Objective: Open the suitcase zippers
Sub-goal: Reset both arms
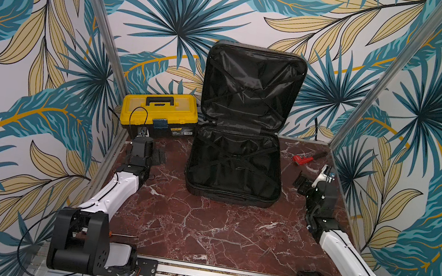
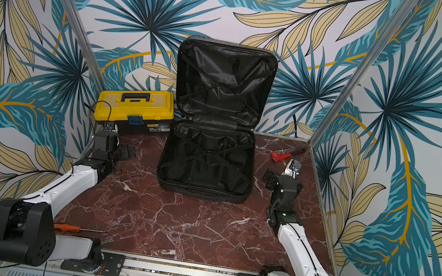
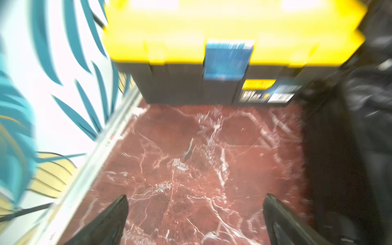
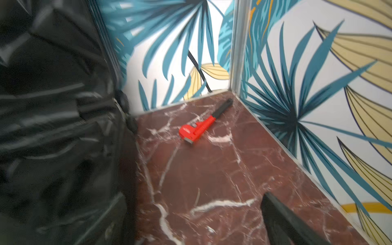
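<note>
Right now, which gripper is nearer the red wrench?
Right. The right gripper sits just short of the wrench, same side of the suitcase; the left gripper is across the suitcase, by the yellow toolbox.

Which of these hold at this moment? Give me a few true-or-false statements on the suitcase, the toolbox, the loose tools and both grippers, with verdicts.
1. The suitcase is open, its lining showing. True.
2. The yellow toolbox has its lid raised. False: the lid is down.
3. The left gripper is shut on a zipper pull. False: it is open and empty above the table.
4. The red wrench lies on the table, on the right arm's side of the suitcase. True.
5. The right gripper holds the wrench. False: it is open, apart from the wrench.
6. An orange screwdriver lies by the left arm's base. True.
</note>
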{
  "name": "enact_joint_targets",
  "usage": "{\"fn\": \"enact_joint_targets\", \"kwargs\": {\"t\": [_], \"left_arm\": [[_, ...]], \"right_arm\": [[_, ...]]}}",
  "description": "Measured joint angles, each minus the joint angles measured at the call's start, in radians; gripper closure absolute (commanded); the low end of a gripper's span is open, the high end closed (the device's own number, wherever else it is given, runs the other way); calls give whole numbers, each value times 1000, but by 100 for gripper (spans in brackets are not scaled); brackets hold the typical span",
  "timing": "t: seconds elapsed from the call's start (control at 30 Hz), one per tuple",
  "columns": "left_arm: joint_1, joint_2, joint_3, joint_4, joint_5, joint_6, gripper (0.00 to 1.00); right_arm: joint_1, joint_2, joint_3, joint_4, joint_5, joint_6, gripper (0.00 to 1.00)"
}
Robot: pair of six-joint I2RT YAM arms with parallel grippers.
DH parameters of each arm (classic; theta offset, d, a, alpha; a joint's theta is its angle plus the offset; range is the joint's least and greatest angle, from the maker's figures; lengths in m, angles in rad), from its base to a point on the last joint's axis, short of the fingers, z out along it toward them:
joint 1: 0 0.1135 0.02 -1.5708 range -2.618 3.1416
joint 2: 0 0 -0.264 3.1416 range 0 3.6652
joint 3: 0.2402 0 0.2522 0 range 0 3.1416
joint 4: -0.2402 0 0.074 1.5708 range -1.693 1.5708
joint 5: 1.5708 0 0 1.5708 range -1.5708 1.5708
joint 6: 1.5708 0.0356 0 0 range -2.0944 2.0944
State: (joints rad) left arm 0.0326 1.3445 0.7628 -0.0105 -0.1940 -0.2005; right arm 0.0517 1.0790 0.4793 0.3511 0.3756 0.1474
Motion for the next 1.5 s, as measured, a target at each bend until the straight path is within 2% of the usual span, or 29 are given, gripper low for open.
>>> {"fn": "enact_joint_targets", "kwargs": {"t": [0.13,0.3,0.4,0.43,0.5,0.7,0.97,1.3,1.5], "left_arm": [[38,25,-205,211,64,1,1],[40,26,-381,505,100,49,1],[40,69,-439,706,134,78,1],[40,109,-441,763,159,90,1],[36,182,-429,830,196,117,1],[28,211,-388,866,232,150,1],[27,211,-384,883,240,160,1],[27,211,-384,884,241,164,1],[27,211,-384,885,242,166,1]], "right_arm": [[-28,99,-102,156,-8,-26,1],[-58,230,-93,297,-79,-37,1],[-65,370,-173,575,-119,-47,1],[-65,417,-196,617,-139,-52,0],[-65,438,-196,554,-167,-58,1],[-65,434,-102,578,-200,-77,0],[-65,434,-103,586,-208,-81,1],[-63,434,-166,670,-133,-77,0],[-61,434,-138,643,-234,-111,0]]}}
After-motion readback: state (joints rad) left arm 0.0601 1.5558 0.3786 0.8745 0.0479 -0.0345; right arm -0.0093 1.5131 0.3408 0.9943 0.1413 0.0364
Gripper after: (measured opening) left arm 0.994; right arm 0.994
